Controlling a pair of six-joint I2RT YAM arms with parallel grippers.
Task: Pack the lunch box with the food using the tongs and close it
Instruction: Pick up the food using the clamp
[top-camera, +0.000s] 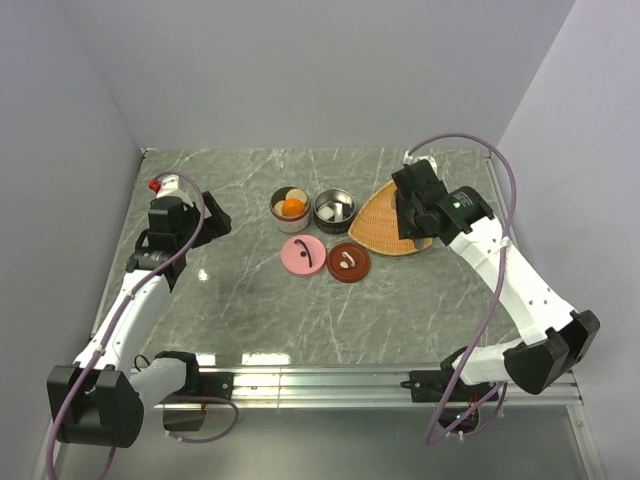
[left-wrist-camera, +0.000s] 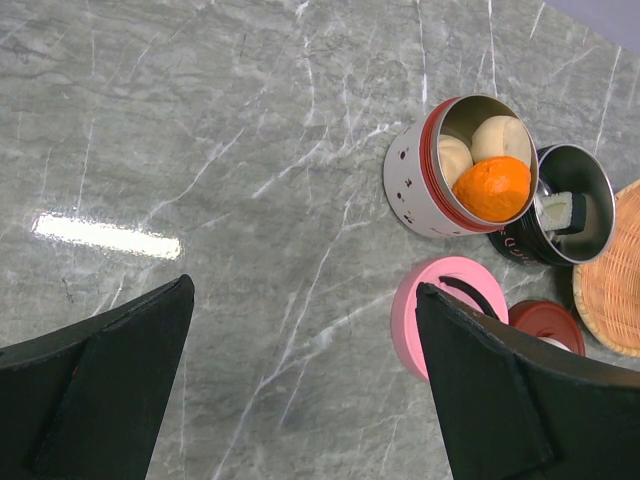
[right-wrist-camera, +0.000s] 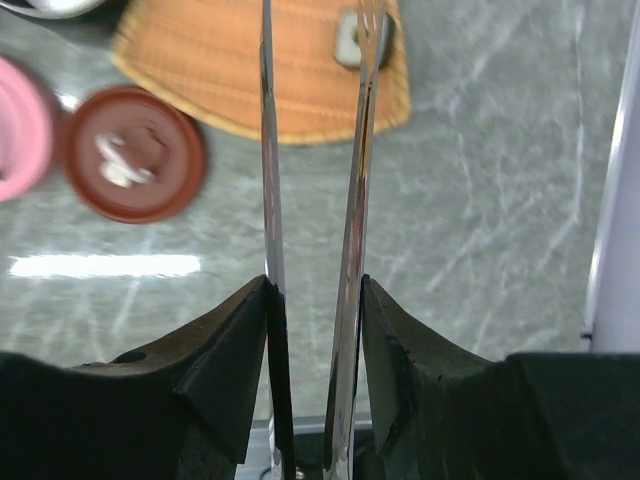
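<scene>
Partly done. Packed so far: cream balls (left-wrist-camera: 497, 135) and orange ball (left-wrist-camera: 492, 187) in pale tin (top-camera: 279, 212), one roll (left-wrist-camera: 560, 210) in dark tin (top-camera: 322, 220). Left to move, as far as visible: second roll (right-wrist-camera: 352, 40) on tray (top-camera: 385, 225), at the tong tips. Gripping tongs (right-wrist-camera: 350, 200) in right tool (right-wrist-camera: 315, 290), arms squeezed narrow. Holding left tool (left-wrist-camera: 305, 290) wide, empty, above surface (left-wrist-camera: 200, 120). Left to fit: pink lid (top-camera: 303, 255), red lid (top-camera: 348, 262), both loose beside tins.

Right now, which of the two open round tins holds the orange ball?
The cream tin with the red rim: the orange ball sits inside. The dark tin beside it holds something white.
</scene>
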